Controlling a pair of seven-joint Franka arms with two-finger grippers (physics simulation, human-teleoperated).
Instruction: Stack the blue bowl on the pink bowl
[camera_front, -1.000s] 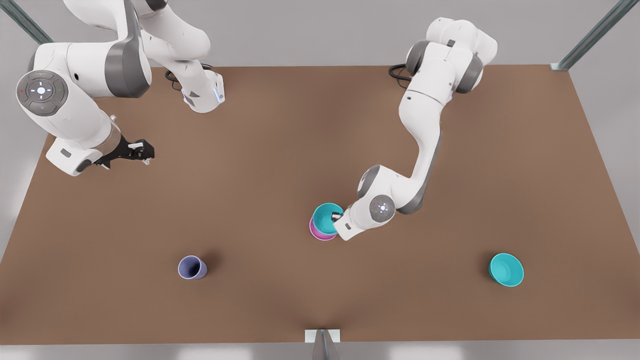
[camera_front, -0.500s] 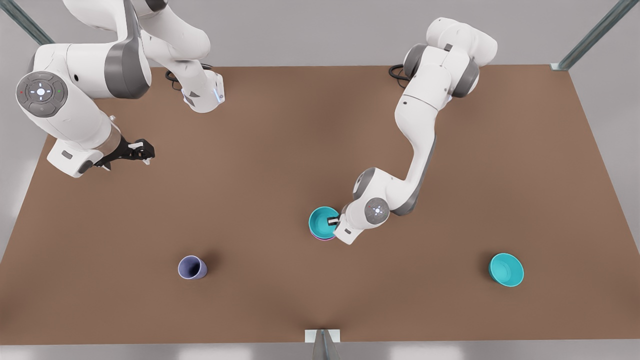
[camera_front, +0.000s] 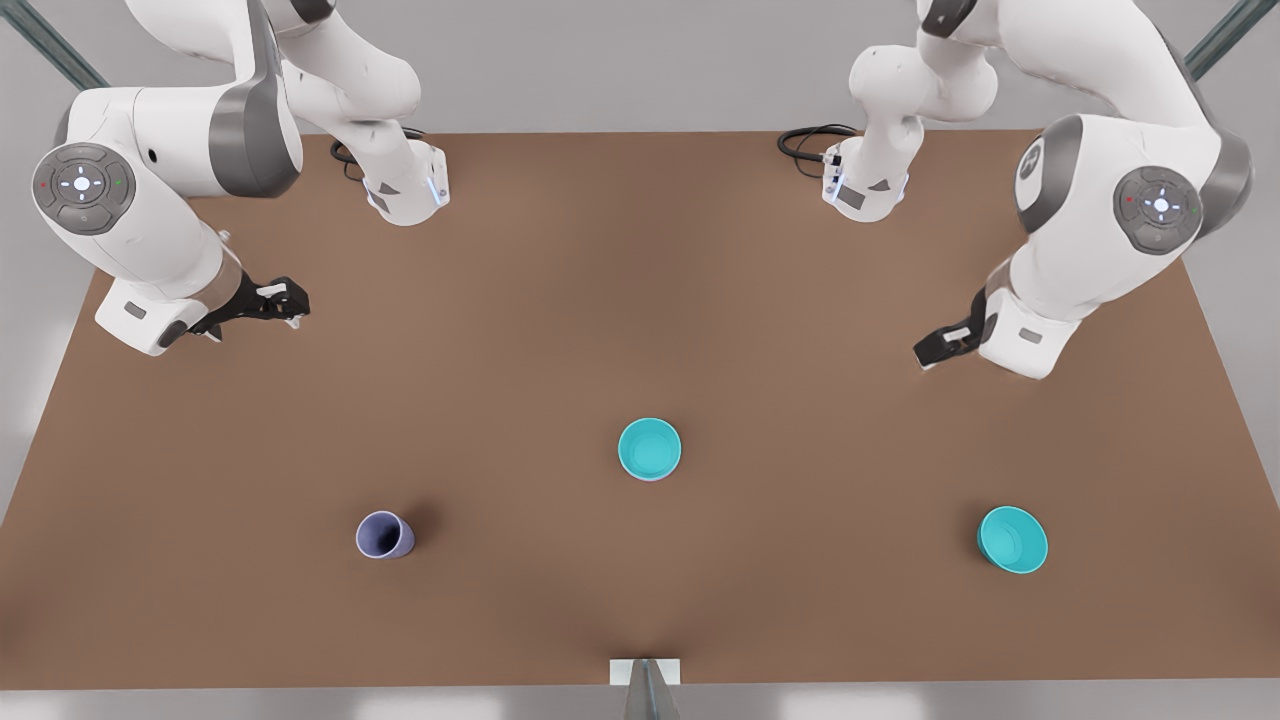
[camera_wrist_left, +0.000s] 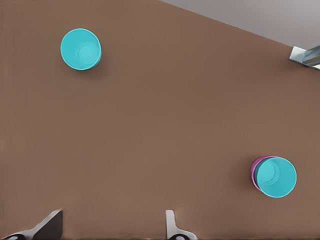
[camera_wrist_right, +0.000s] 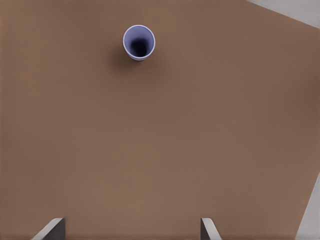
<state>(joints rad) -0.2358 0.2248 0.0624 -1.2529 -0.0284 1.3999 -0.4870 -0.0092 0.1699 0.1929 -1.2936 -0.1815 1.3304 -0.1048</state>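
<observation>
Brown matte table (camera_front: 560, 300) was seen flat, unobstructed. Left gripper (camera_front: 930, 352) and right gripper (camera_front: 285, 300) were held spread, parked near far corners. Blue bowl (camera_front: 649, 448) was nested in pink bowl (camera_wrist_left: 255, 170) mid-table. Spare teal bowl (camera_front: 1012, 539) and lavender cup (camera_front: 384, 535) were left well apart.

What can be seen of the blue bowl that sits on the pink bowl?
The blue bowl is small, round, plain turquoise, like smooth plastic. It stands upright, mouth up and empty, nested in the pink bowl, whose rim shows at one side. The stack stands on the brown table, near its middle. No gripper touches it.
</observation>
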